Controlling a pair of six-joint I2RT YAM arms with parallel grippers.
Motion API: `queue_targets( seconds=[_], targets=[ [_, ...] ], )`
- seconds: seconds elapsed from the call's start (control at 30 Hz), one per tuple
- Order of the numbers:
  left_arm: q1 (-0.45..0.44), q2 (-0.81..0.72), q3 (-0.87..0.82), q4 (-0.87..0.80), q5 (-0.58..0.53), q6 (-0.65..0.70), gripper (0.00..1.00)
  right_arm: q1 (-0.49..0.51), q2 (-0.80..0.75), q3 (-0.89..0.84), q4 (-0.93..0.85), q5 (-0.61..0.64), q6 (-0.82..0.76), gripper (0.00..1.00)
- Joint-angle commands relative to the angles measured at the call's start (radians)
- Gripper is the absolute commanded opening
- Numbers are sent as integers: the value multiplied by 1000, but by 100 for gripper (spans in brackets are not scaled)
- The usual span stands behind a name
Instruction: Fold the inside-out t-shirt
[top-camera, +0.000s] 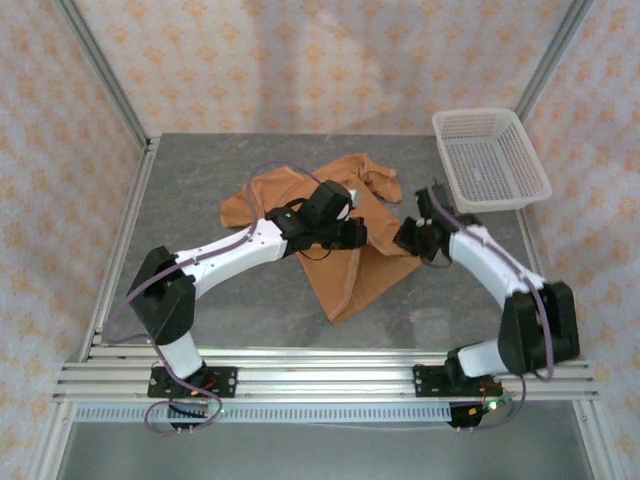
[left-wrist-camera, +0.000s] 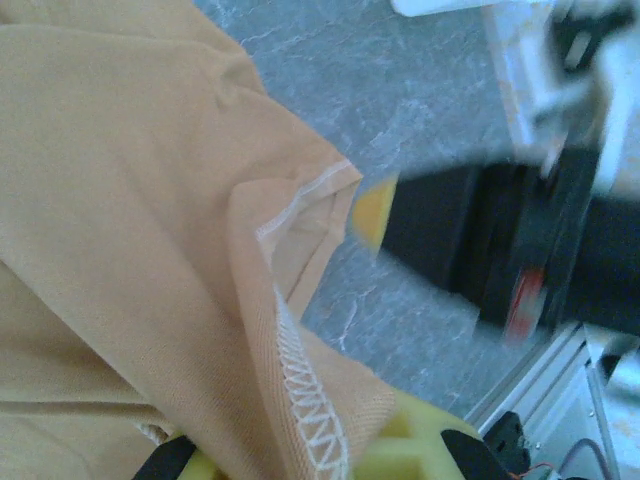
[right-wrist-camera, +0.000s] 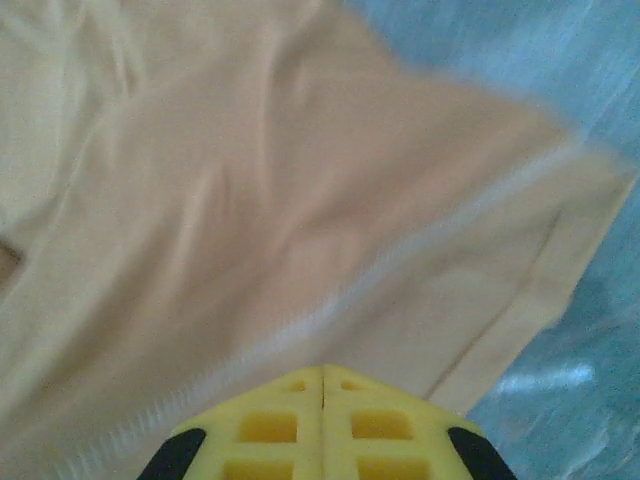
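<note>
Left gripper (top-camera: 350, 233) clenched on a stitched edge of the inside-out t-shirt (top-camera: 348, 282), cloth draped over its fingers; right gripper (right-wrist-camera: 322, 388) shut empty above a hem seam, shirt spreading ahead of it. Likely reason: a hold on one edge to pull the crumpled cloth flat on the tabletop (top-camera: 220, 300).

Open along the left and near edges of the table (top-camera: 200, 300). Blocked at the far right corner by the white mesh basket (top-camera: 490, 160). Crowded mid-table by the crumpled inside-out t-shirt (top-camera: 350, 280), with left arm (top-camera: 230, 255) and right arm (top-camera: 490, 262) converging there.
</note>
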Motion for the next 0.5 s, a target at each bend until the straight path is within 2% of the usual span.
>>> queue_targets(
  seconds=[0.0,0.13,0.27,0.37,0.43,0.47],
  targets=[
    [10,16,55,-60,21,-5,0,104,-47,-183,272,-28,156,0],
    [10,7,93,-90,11,-8,0,239,-9,-276,517,48,271,0],
    [10,-5,128,-107,4,-37,0,265,147,-264,755,72,341,0],
    [6,-23,144,-101,12,-80,0,265,281,-149,875,81,357,0],
    [-6,-41,157,-108,8,-97,0,265,341,-34,866,96,361,0],
    [-13,-52,165,-114,0,-103,0,265,370,29,842,104,361,6]
  ],
)
